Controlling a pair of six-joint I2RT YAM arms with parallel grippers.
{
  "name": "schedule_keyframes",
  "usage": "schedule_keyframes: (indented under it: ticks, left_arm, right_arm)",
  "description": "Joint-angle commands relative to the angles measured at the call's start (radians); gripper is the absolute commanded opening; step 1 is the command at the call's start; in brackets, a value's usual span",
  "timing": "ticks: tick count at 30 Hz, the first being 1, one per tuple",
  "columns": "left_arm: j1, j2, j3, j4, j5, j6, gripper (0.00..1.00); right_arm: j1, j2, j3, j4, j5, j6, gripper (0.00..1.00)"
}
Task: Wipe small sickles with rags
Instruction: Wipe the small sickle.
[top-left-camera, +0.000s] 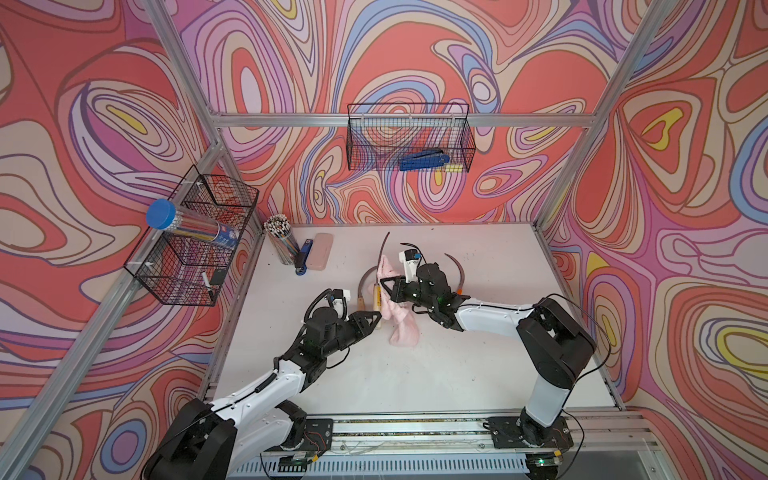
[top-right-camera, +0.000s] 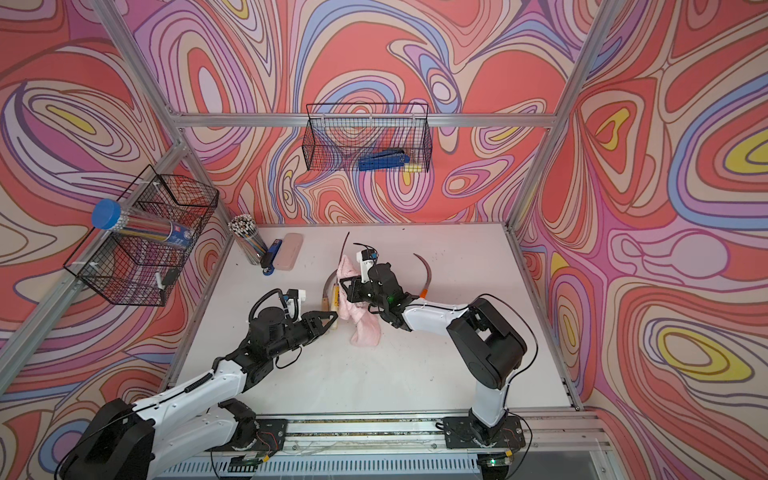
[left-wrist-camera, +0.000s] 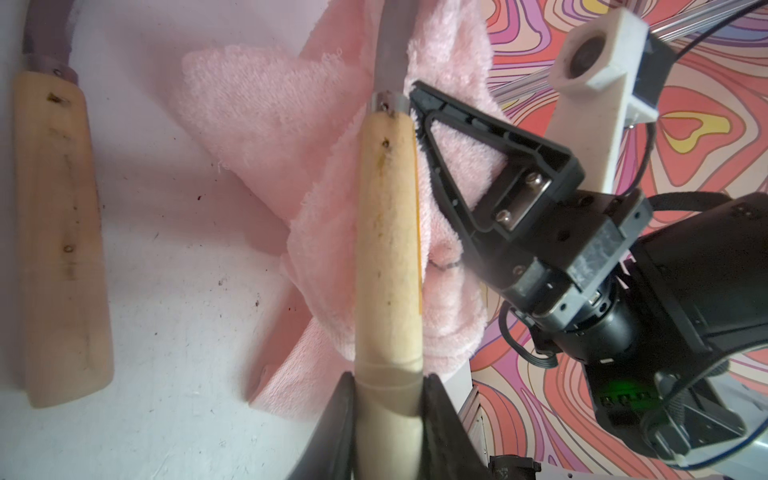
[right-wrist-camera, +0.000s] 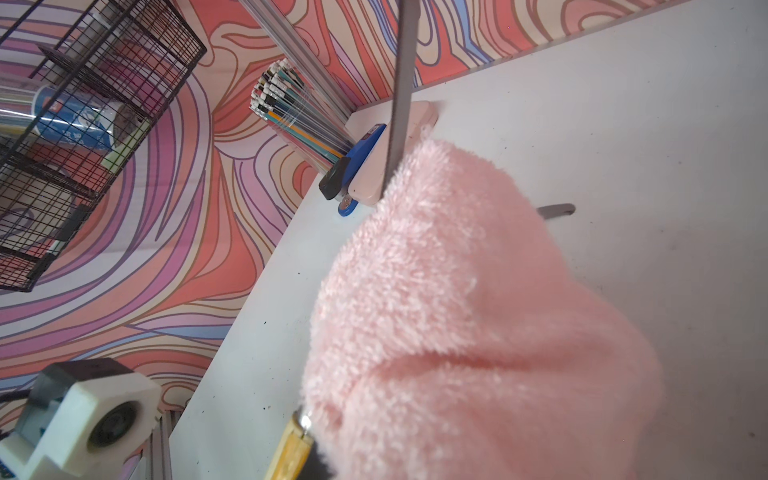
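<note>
Near table (top-left-camera: 415, 374) lies open; rag (top-left-camera: 402, 330) clutters the middle, pencil cup (top-left-camera: 282, 247), stapler (top-left-camera: 303, 258), case (top-left-camera: 323, 251) the far-left corner.

From lower left the left arm stretches to mid-frame, left gripper (top-left-camera: 377, 320) clamped on a sickle (left-wrist-camera: 388, 232). The right arm elbows in from lower right, right gripper (top-left-camera: 387, 289) pinching the rag (top-left-camera: 403, 332).

You're working in a lab test cell: an aluminium frame (top-left-camera: 291, 120) and swirl-printed walls (top-left-camera: 685, 208) surround the white table (top-left-camera: 415, 374).
</note>
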Motion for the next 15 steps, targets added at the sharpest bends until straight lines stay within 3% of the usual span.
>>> schedule_keyframes:
  ticks: [1, 15]
  left_arm:
    - [0.000, -0.041, 0.009, 0.076, 0.000, 0.022, 0.00]
    - [-0.001, -0.014, 0.019, 0.105, 0.055, 0.008, 0.00]
  right_arm:
    - [0.017, -0.049, 0.026, -0.093, 0.009, -0.025, 0.00]
    - [-0.153, -0.033, 0.205, -0.197, -0.032, -0.028, 0.00]
